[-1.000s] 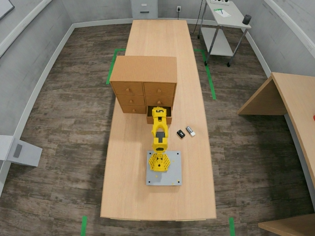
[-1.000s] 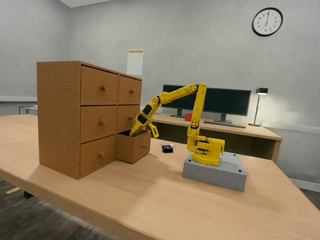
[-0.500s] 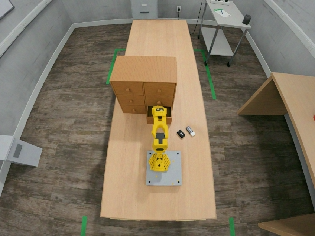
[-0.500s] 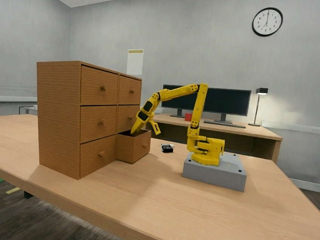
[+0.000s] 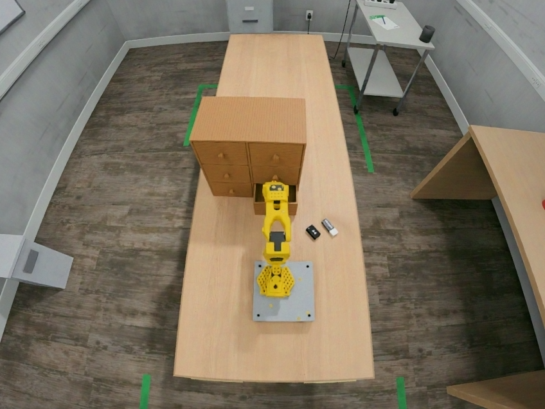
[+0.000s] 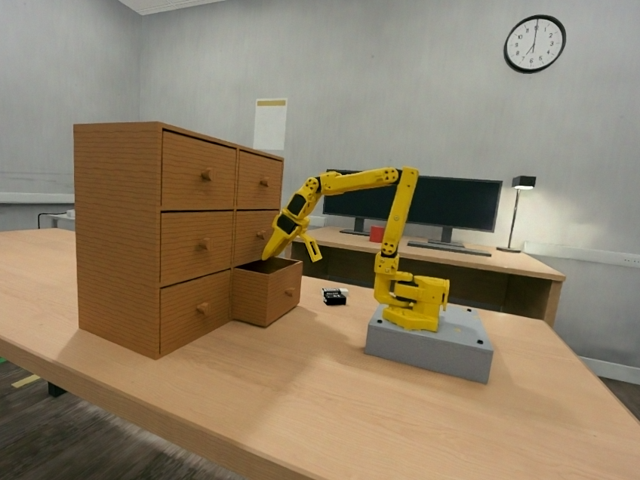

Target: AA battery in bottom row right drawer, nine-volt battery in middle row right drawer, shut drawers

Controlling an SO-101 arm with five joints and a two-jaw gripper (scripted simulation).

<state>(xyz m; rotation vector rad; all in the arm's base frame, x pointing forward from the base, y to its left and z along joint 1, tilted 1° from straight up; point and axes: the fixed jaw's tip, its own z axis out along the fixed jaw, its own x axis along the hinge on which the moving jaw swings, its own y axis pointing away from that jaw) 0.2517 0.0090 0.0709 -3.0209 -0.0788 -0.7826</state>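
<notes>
Now partly parted and holding nothing, the gripper (image 6: 289, 251) hangs over the pulled-out bottom right drawer (image 6: 269, 295) — AA battery unseen (probably inside); next, the nine-volt battery (image 5: 313, 231) to the right of the drawer.

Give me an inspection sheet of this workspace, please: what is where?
Surface: wooden table, bearing the chest and the arm's grey base.
Job's things: chest, bottom right drawer pulled out, others shut; black nine-volt battery on the table; AA battery not seen.
Clutter: small grey and white thing beside the nine-volt battery.
Grippers: gripper open, empty, over the open drawer.
Cables: black cord by the cart.
Surroundings: desk with monitor, wall clock.
</notes>
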